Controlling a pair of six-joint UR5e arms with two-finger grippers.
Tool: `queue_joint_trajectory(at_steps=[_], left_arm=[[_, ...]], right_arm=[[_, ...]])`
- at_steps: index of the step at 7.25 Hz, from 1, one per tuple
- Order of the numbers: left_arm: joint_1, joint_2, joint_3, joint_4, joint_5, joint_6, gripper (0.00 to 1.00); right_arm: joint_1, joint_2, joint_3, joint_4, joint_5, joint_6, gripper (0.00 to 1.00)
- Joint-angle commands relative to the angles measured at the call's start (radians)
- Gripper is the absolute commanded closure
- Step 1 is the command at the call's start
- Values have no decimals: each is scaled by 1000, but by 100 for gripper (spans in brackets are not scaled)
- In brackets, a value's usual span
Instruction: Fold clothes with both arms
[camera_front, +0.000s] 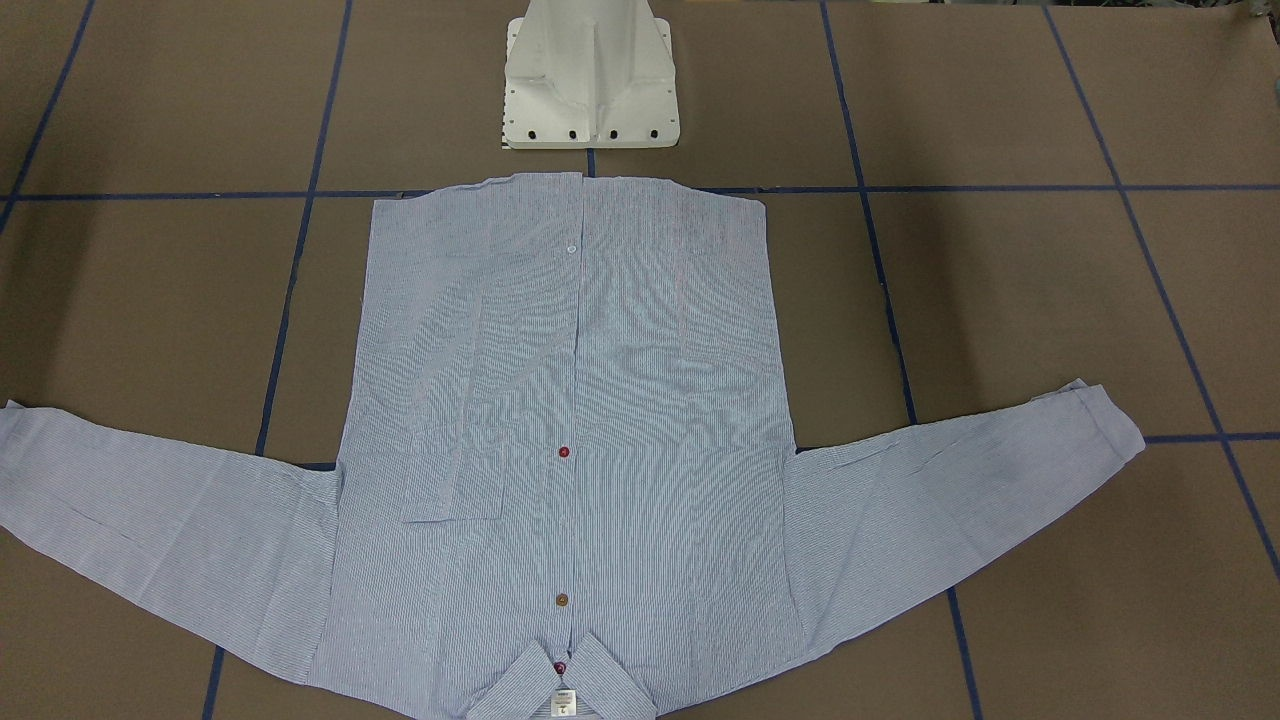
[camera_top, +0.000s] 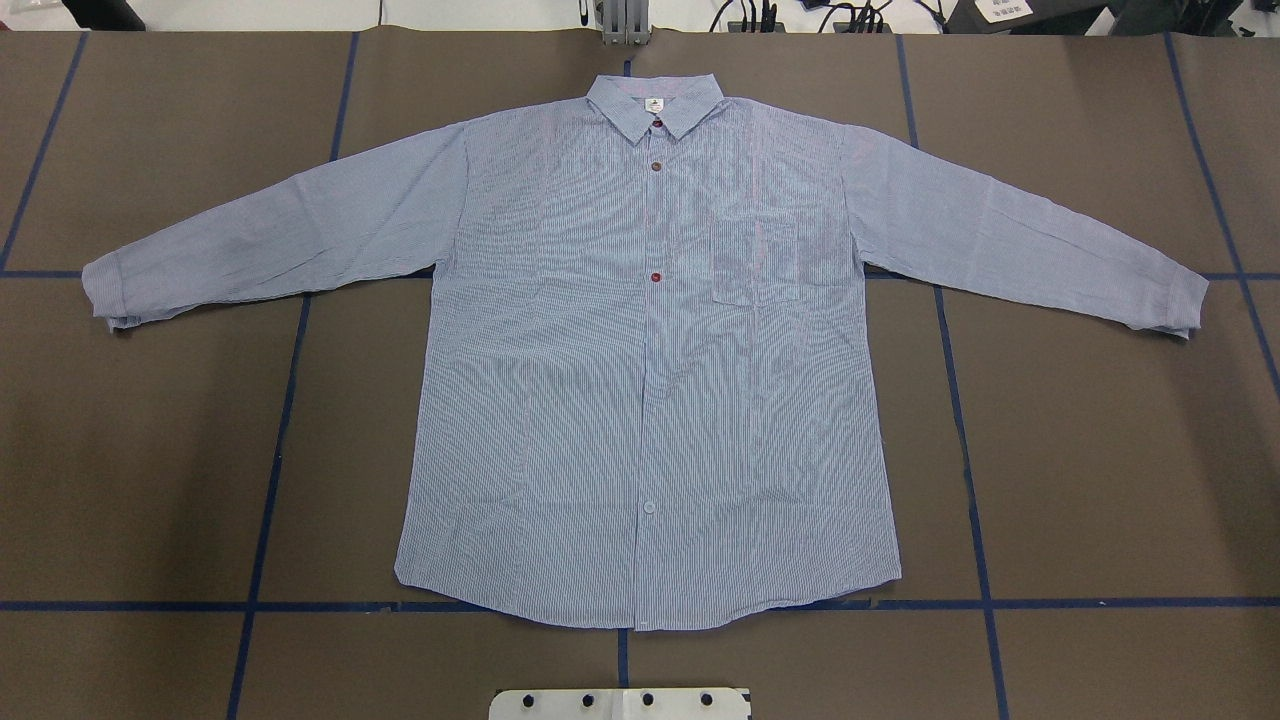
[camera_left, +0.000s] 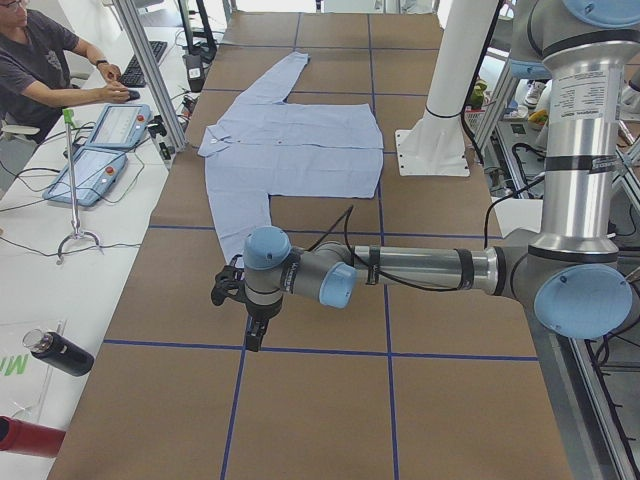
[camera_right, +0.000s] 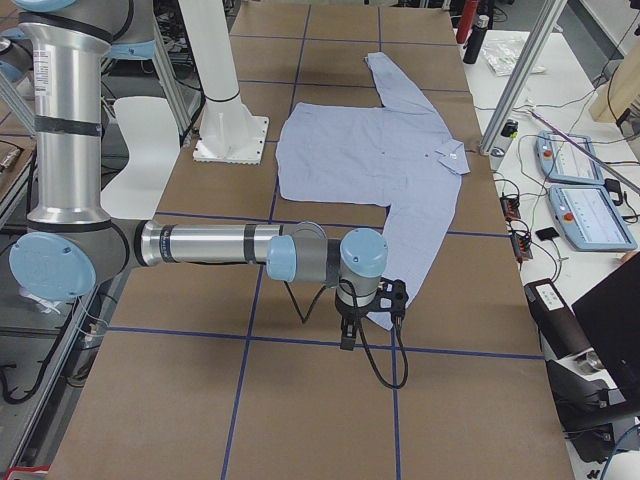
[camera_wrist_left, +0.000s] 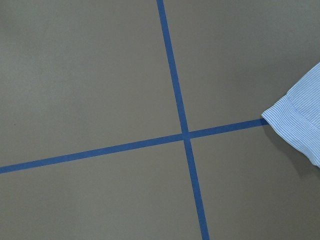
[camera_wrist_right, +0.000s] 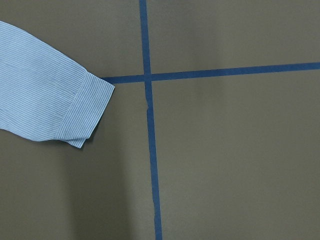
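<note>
The light blue striped shirt (camera_top: 640, 350) lies flat and face up on the brown table, buttoned, both sleeves spread out to the sides; its collar (camera_front: 560, 680) points away from the robot. My left gripper (camera_left: 255, 335) hangs well above the table, beyond the left sleeve's cuff (camera_wrist_left: 300, 125). My right gripper (camera_right: 347, 335) hangs just past the right sleeve's cuff (camera_wrist_right: 75, 110). Neither gripper touches the shirt. The fingers show only in the side views, so I cannot tell whether they are open or shut.
The white pedestal base (camera_front: 590, 90) stands just behind the shirt's hem. Blue tape lines (camera_top: 290, 400) grid the table. An operator (camera_left: 40, 60) sits at a side bench with teach pendants (camera_left: 100, 150). A dark bottle (camera_left: 55, 352) lies near it.
</note>
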Motion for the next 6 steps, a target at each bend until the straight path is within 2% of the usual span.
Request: queue_joint_trajectory(at_steps=[1,5,6], left_arm=[[-1,0,0,0,0,0,0],[-22,-3,26,12,-11,-5,0],[-51,-36,-2,82,-12,-5,0]], right_arm=[[-2,6,3,-5,-1,-6,0],[-1,26,1,-2,14,4,0],[-2,26,0,1,13,10,0]])
